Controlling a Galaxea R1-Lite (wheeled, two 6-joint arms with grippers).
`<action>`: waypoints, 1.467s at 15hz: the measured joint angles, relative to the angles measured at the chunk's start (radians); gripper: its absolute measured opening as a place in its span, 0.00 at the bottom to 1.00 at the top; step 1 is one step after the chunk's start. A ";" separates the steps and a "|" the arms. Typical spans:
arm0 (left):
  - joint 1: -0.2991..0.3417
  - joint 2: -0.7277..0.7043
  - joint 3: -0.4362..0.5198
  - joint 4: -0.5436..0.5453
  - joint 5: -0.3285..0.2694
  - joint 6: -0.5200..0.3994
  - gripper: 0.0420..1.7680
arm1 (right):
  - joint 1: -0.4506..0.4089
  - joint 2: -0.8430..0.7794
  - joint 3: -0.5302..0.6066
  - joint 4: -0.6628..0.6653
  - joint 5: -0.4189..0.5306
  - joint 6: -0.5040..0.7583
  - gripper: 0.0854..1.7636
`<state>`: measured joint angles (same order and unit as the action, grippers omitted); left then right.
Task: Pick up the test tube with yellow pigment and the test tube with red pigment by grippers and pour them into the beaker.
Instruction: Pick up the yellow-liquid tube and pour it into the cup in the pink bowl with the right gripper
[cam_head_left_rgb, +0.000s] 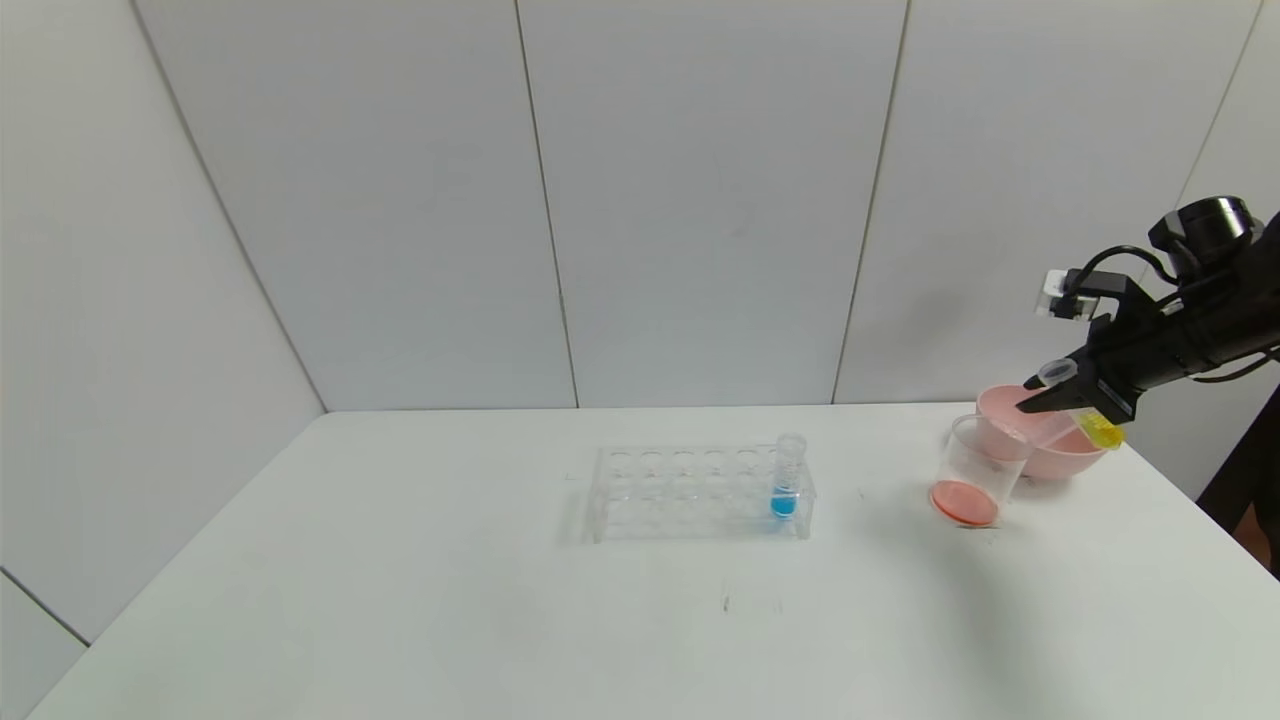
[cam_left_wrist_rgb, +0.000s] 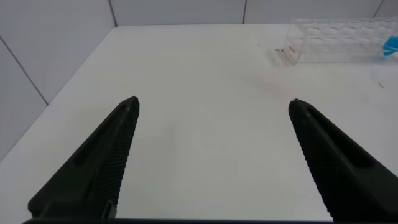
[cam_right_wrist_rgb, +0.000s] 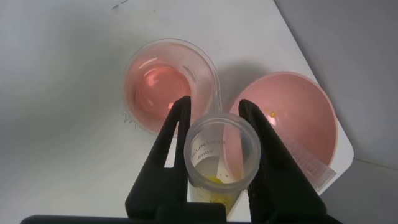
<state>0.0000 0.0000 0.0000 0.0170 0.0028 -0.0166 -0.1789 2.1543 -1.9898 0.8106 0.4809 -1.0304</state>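
My right gripper (cam_head_left_rgb: 1040, 398) (cam_right_wrist_rgb: 214, 102) is shut on the test tube with yellow pigment (cam_head_left_rgb: 1098, 430) (cam_right_wrist_rgb: 222, 155). It holds the tube tilted above the table's far right, mouth higher than the bottom, where the yellow liquid sits. Just below and left of the tube mouth stands the beaker (cam_head_left_rgb: 975, 470) (cam_right_wrist_rgb: 168, 84), with red-pink liquid in its bottom. No tube with red liquid shows; a clear tube (cam_right_wrist_rgb: 308, 162) lies at the pink bowl's edge. My left gripper (cam_left_wrist_rgb: 212, 102) hangs open over bare table at the left, out of the head view.
A pink bowl (cam_head_left_rgb: 1060, 460) (cam_right_wrist_rgb: 292, 118) sits right behind the beaker, close to the table's right edge. A clear rack (cam_head_left_rgb: 690, 490) (cam_left_wrist_rgb: 336, 37) at the table's middle holds a tube with blue liquid (cam_head_left_rgb: 787, 480) at its right end.
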 joint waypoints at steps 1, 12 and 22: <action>0.000 0.000 0.000 0.000 0.000 0.000 0.97 | -0.001 0.000 -0.001 -0.001 -0.030 -0.005 0.30; 0.000 0.000 0.000 0.000 0.000 0.000 0.97 | 0.016 -0.004 -0.006 0.006 -0.124 -0.043 0.30; 0.000 0.000 0.000 0.000 0.000 0.000 0.97 | 0.076 -0.016 -0.006 0.052 -0.313 -0.064 0.30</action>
<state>0.0000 0.0000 0.0000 0.0170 0.0028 -0.0166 -0.1034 2.1387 -1.9955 0.8623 0.1677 -1.0949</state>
